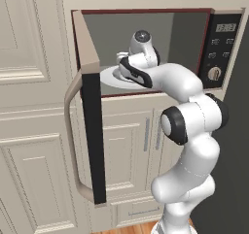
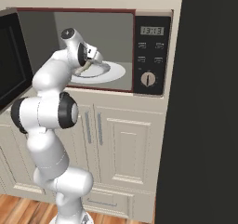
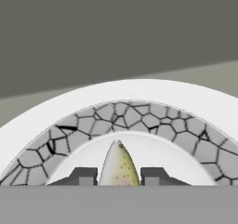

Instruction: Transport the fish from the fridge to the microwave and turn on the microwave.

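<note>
the microwave [image 2: 153, 51] has its door [image 1: 90, 107] swung wide open, and the arm reaches inside. the gripper [image 3: 119, 176] is pinching the fish [image 3: 119, 167] between its two dark fingertips [image 3: 83, 175], one on each side of the body. in the hand view the fish points to 12 o'clock, nose away from the hand, and it hangs just over the white plate [image 3: 56, 111] with the grey cracked ring. in the right base view the fish [image 2: 82, 69] shows as a thin pale strip under the hand, at about 9 o'clock on the plate [image 2: 114, 73].

the fish looks small and light, so lifting it is easy. it looks smooth and thin too, so i think it could slip or turn if held near the tail or the nose. the thick middle is the best place to hold, and that seems to be where the tips sit now.

the knob [image 2: 147, 79] and buttons are at 3 o'clock from the plate.
</note>
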{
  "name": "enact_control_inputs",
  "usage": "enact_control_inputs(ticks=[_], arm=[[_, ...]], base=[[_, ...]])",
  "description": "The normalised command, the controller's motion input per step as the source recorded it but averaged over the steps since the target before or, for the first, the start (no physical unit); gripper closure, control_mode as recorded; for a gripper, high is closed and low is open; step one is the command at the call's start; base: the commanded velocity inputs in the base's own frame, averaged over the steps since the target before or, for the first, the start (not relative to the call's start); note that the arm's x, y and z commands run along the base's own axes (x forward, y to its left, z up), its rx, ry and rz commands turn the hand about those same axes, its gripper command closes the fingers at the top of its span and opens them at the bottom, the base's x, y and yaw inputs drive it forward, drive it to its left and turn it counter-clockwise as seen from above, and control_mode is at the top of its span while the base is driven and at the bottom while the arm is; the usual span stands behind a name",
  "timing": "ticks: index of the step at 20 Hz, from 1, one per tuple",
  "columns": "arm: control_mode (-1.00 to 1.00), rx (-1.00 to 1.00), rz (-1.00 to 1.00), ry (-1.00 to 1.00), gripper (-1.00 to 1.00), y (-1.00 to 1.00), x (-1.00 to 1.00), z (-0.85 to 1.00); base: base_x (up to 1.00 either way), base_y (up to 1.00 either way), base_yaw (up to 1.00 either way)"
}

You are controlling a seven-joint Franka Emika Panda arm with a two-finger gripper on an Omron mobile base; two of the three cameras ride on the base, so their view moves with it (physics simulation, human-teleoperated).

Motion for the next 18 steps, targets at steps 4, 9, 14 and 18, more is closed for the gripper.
enact_control_inputs(ticks=[4,9,14,18], arm=[[-1.0,0.0,0.0,0.02,1.0,0.0,0.18,-0.02],[-1.0,0.0,0.0,0.01,1.0,0.0,0.17,-0.02],[-1.0,0.0,0.0,0.0,1.0,0.0,0.06,-0.03],[-1.0,0.0,0.0,0.05,1.0,0.0,0.01,-0.05]], base=[[0.0,0.0,0.0],[0.0,0.0,0.0],[0.0,0.0,0.0],[0.0,0.0,0.0]])
